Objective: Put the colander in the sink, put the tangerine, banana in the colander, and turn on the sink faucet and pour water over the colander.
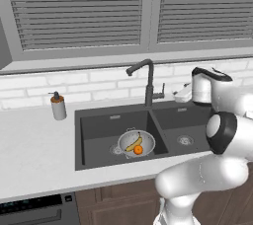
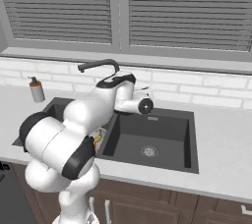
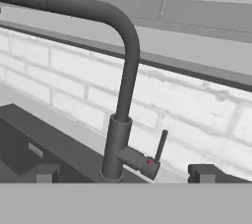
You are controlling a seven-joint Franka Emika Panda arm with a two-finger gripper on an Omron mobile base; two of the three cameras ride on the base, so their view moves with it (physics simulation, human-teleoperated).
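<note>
Open gripper [image 3: 123, 174] faces red-dotted sink faucet [image 3: 123, 95] lever.

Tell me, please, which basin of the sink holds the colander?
The left basin: the colander sits there with banana and tangerine inside; the right basin holds nothing.

The colander [image 1: 136, 143] sat in the sink's [image 1: 99, 130] left basin holding the banana [image 1: 133, 143] and tangerine [image 1: 138, 150], the sink faucet [image 1: 147, 82] arching left above, a soap pump bottle [image 1: 58, 105] nearby.
</note>
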